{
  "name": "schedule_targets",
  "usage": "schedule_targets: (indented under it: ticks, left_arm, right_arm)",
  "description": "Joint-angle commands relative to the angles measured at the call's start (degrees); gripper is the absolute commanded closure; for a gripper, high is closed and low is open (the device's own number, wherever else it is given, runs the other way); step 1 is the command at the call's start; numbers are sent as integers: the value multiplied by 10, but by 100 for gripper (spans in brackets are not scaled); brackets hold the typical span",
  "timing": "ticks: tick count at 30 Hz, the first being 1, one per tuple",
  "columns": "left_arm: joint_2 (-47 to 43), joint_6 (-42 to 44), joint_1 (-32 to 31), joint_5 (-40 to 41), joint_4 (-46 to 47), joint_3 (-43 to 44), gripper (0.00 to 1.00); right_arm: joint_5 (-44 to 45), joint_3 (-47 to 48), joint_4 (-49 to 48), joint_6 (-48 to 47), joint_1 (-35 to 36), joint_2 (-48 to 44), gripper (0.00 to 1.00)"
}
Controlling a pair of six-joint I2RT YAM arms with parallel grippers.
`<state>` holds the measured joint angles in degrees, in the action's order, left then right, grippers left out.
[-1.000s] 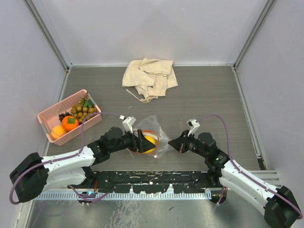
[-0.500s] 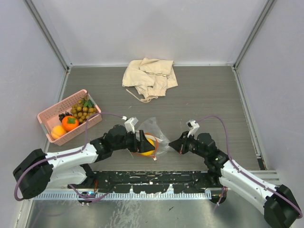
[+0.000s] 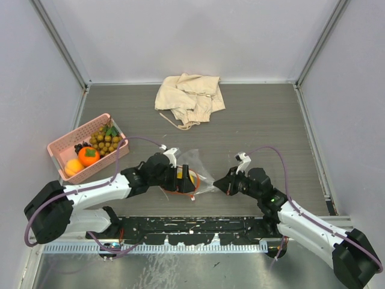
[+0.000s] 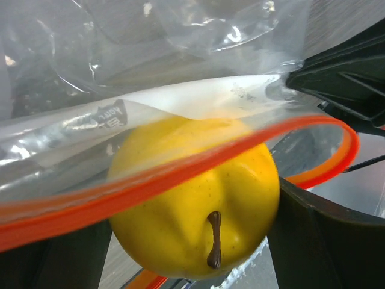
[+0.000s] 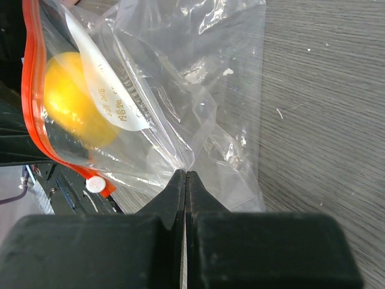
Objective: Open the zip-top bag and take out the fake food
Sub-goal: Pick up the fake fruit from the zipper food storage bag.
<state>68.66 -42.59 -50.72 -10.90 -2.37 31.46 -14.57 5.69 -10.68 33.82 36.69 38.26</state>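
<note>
Top external view, left of the zip-top bag point(image 3: 202, 167): left hand point(image 3: 184, 178) at its mouth, fingers apart on either side of the yellow apple inside. Right of the bag, right hand point(image 5: 185, 176) clamped on its film. Risk: zip strip point(image 4: 150, 180) crosses the apple — closing could trap plastic and drag the bag out of that thin pinch.

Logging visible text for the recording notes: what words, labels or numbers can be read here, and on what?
White panel on the zip-top bag: a few lines of small dark print, too blurred and distorted by the plastic to read in either wrist view.
Nothing else in these views shows readable text.
</note>
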Motion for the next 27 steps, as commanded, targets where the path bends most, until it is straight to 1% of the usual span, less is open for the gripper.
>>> schedule_targets:
  ticks: [1, 5, 6, 8, 11, 12, 14, 16, 17, 23, 27]
  left_arm:
    - [13, 23, 3, 48, -45, 13, 5]
    - [14, 23, 4, 51, -41, 11, 4]
    - [13, 23, 3, 54, -41, 11, 5]
    - [7, 22, 3, 64, -43, 9, 10]
    - [-7, 20, 4, 73, -45, 8, 11]
    - [-12, 20, 3, 75, -46, 7, 14]
    - [-27, 18, 3, 79, -46, 6, 27]
    - [-45, 14, 3, 83, -43, 1, 33]
    - [-55, 10, 3, 84, -40, -3, 34]
    - [-128, -27, 7, 92, 4, -45, 34]
    - [-165, -64, 20, 79, 52, -82, 34]
  right_arm:
    - [16, -1, -1, -23, 0, 1, 99]
    - [19, -2, 3, -25, 1, 0, 99]
    - [20, -2, 3, -25, 2, 0, 99]
    - [21, -1, 5, -27, 3, -1, 99]
    - [24, 0, 8, -29, 4, -2, 99]
    - [25, 1, 10, -30, 5, -2, 99]
    - [30, 1, 16, -34, 5, -4, 99]
    - [39, 5, 28, -38, 7, -9, 99]
    - [44, 6, 34, -40, 8, -12, 99]
    - [64, 14, 67, -50, 12, -37, 99]
    - [65, 17, 69, -57, 16, -41, 99]
